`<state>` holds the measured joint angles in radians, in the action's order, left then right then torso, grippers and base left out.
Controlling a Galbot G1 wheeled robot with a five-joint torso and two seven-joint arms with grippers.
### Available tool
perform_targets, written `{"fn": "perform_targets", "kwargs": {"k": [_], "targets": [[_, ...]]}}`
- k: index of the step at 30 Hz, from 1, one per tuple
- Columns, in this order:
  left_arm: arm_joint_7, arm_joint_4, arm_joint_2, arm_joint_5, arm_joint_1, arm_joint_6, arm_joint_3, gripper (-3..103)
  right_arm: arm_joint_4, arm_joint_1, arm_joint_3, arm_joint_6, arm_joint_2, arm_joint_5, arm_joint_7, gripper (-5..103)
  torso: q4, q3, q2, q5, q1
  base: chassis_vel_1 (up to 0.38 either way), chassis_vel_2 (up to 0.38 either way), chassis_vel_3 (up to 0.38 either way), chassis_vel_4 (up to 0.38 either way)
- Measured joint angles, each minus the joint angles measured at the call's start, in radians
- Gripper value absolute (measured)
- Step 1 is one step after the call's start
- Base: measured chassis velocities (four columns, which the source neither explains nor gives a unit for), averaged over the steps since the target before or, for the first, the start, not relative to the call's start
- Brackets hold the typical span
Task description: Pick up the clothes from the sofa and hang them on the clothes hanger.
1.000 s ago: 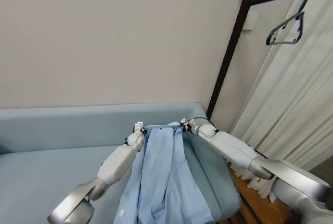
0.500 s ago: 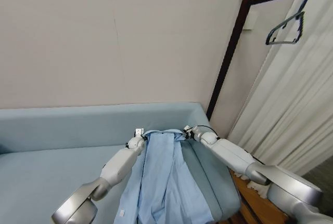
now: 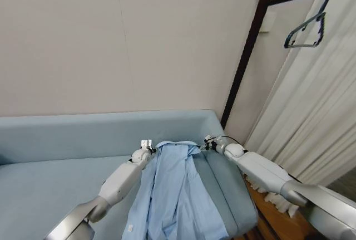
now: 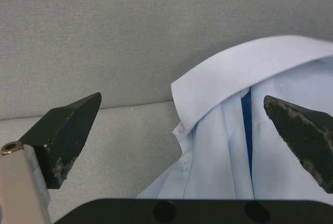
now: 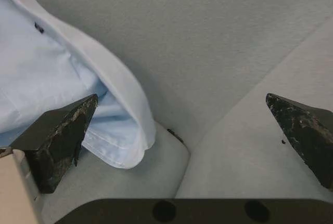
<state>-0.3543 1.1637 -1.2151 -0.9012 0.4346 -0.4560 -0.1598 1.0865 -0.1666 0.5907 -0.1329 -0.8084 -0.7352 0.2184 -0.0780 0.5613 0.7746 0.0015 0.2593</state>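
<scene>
A plain beige wall (image 3: 111, 39) stood behind, with a thin vertical seam in it. A white curtain (image 3: 317, 101) hung in long folds on the right, and its lower edge reached a brown wooden floor (image 3: 273, 226)

My body: silver-grey shells, black fingertips.
Left arm (image 3: 119, 181) and right arm (image 3: 261, 170) are smooth and rounded; my fingers (image 4: 65, 130) are scuffed black wedges; a thin black cable (image 3: 225, 136) loops at one wrist.
</scene>
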Motion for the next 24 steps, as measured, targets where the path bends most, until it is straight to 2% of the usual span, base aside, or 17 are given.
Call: {"fn": "perform_targets", "kwargs": {"k": [3,5,7,8,9,10,12,13,16,17,19,20,24], "targets": [[0.003,0.052,0.033,-0.014,0.033,0.008,0.025,100,0.033,-0.003,-0.009,-0.005,0.029,-0.013,-0.008,100,-0.0004,0.0,0.0,-0.0005,0.0,0.0,0.0,0.0,0.0],[0.017,0.118,0.077,-0.034,0.074,0.017,0.058,100,0.085,-0.017,-0.034,-0.012,0.059,-0.04,-0.035,100,-0.0003,0.0,0.0,-0.0002,0.0,0.0,0.0,0.0,0.0],[0.035,0.191,0.135,-0.07,0.121,0.018,0.098,100,0.149,-0.048,-0.077,-0.027,0.092,-0.071,-0.065,100,0.0003,0.0,0.0,-0.0005,0.0,0.0,0.0,0.0,0.0],[0.048,0.216,0.159,-0.086,0.138,0.019,0.115,100,0.194,-0.082,-0.118,-0.033,0.116,-0.088,-0.086,100,0.0015,0.0,0.0,-0.0001,0.0,0.0,0.0,0.0,0.0],[0.048,0.216,0.159,-0.086,0.138,0.019,0.115,100,0.194,-0.082,-0.118,-0.033,0.116,-0.088,-0.086,100,0.0015,0.0,0.0,-0.0001,0.0,0.0,0.0,0.0,0.0],[0.067,0.23,0.179,-0.104,0.154,0.021,0.133,100,0.251,-0.133,-0.174,-0.043,0.148,-0.106,-0.112,100,0.0013,0.0,0.0,-0.0001,0.0,0.0,0.0,0.0,0.0],[0.1,0.235,0.203,-0.144,0.183,0.024,0.167,100,0.345,-0.225,-0.26,-0.069,0.184,-0.135,-0.152,100,-0.0009,0.0,0.0,-0.0005,0.0,0.0,0.0,0.0,0.0],[0.1,0.235,0.203,-0.144,0.183,0.024,0.167,100,0.345,-0.225,-0.26,-0.069,0.184,-0.135,-0.152,100,-0.0009,0.0,0.0,-0.0005,0.0,0.0,0.0,0.0,0.0],[0.163,0.217,0.21,-0.259,0.231,0.031,0.237,100,0.456,-0.311,-0.34,-0.103,0.207,-0.177,-0.201,100,-0.0005,0.0,0.0,-0.0001,0.0,0.0,0.0,0.0,0.0],[0.163,0.217,0.21,-0.259,0.231,0.031,0.237,100,0.456,-0.311,-0.34,-0.103,0.207,-0.177,-0.201,100,-0.0005,0.0,0.0,-0.0001,0.0,0.0,0.0,0.0,0.0],[0.207,0.18,0.182,-0.369,0.25,0.03,0.27,100,0.527,-0.348,-0.377,-0.128,0.216,-0.209,-0.236,100,0.0006,0.0,0.0,-0.0002,0.0,0.0,0.0,0.0,0.0],[0.219,0.161,0.163,-0.394,0.255,0.03,0.281,100,0.554,-0.359,-0.387,-0.14,0.22,-0.223,-0.251,100,0.0007,0.0,0.0,-0.0002,0.0,0.0,0.0,0.0,0.0],[0.234,0.112,0.109,-0.43,0.273,0.036,0.301,100,0.614,-0.381,-0.407,-0.172,0.233,-0.247,-0.277,100,-0.0001,0.0,0.0,-0.0005,0.0,0.0,0.0,0.0,0.0]]}}
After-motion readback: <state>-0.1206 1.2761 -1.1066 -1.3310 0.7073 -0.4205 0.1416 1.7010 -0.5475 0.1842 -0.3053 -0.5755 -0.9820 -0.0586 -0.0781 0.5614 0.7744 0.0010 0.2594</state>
